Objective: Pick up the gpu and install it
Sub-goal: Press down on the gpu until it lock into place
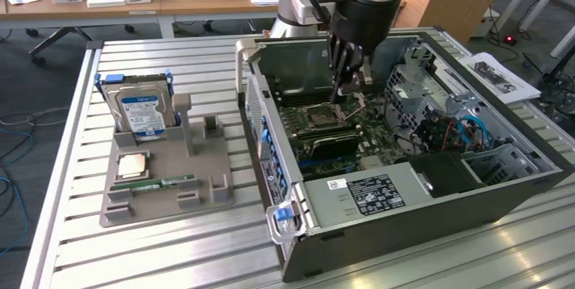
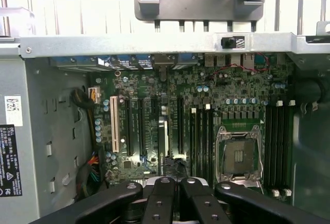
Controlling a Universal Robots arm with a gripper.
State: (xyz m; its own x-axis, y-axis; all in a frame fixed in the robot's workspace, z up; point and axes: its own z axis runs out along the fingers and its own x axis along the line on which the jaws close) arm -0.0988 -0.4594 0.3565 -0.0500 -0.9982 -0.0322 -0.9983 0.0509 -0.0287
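Note:
The gpu (image 1: 328, 145) is a dark card standing on edge in a slot of the motherboard (image 1: 359, 134) inside the open computer case (image 1: 503, 188). The wrist view shows the gpu (image 2: 163, 141) edge-on as a thin grey strip among the expansion slots. My gripper (image 1: 343, 97) hangs inside the case above the board, close to the CPU socket (image 1: 319, 115). Its black fingers (image 2: 160, 203) are pressed together, shut, and I see nothing between them. From the wrist view my gripper (image 2: 174, 193) is just beside the card's line, and I cannot tell whether they touch.
A grey parts holder (image 1: 171, 181) lies on the slatted table at the exterior view's left. It carries a silver hard drive (image 1: 142, 115), a green memory stick (image 1: 166, 183) and a CPU chip (image 1: 133, 164). Case walls, a drive cage (image 1: 431, 93) and cables (image 1: 467, 131) surround the board.

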